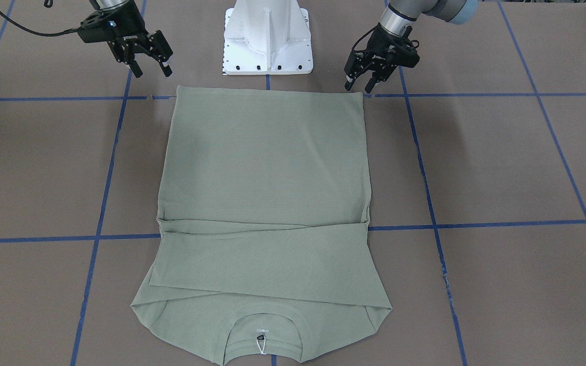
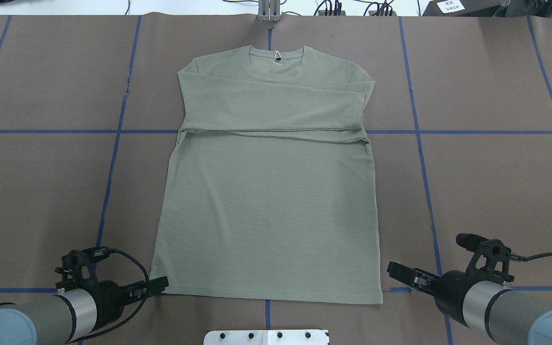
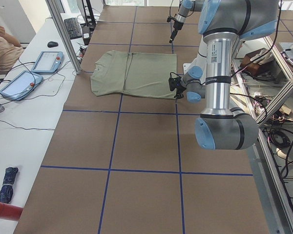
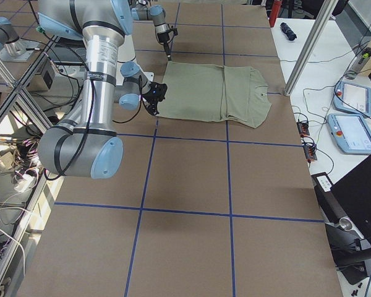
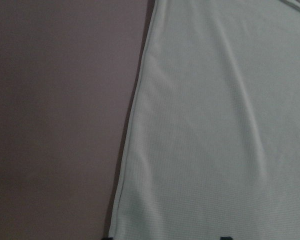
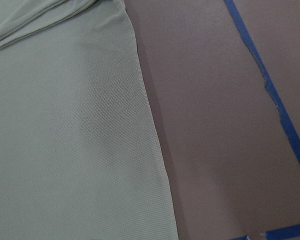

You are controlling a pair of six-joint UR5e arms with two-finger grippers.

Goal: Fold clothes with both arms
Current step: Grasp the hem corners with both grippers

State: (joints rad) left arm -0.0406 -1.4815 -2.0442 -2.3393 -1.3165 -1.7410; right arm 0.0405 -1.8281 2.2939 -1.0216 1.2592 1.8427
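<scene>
Brown table (image 2: 41,191), shirt (image 2: 266,215) cuffs indistinct

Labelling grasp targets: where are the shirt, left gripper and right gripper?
shirt (image 1: 267,162), exterior front-facing, mid body panel.
left gripper (image 1: 358,88), exterior front-facing, between its fingertips.
right gripper (image 1: 152,72), exterior front-facing, between its fingertips.
</scene>
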